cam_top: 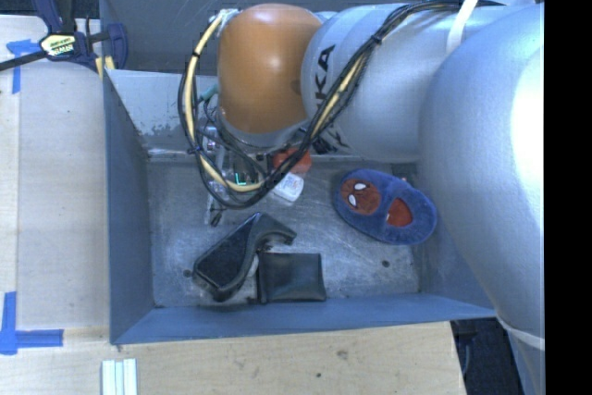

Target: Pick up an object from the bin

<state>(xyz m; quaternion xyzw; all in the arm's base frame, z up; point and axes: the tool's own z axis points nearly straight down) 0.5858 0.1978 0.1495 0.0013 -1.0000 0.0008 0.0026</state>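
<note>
Since the wrist cover (264, 65) hides it, can't tell gripper (222, 199) opening; hangs nr bin (125, 227) centre, black pouch (259, 265) betw. it & front wall.

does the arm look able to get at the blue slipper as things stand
Probably yes: the slipper lies alone on the bin floor, nothing on top, just beside the arm and its wrist. The black case sits apart toward the front wall.
</note>
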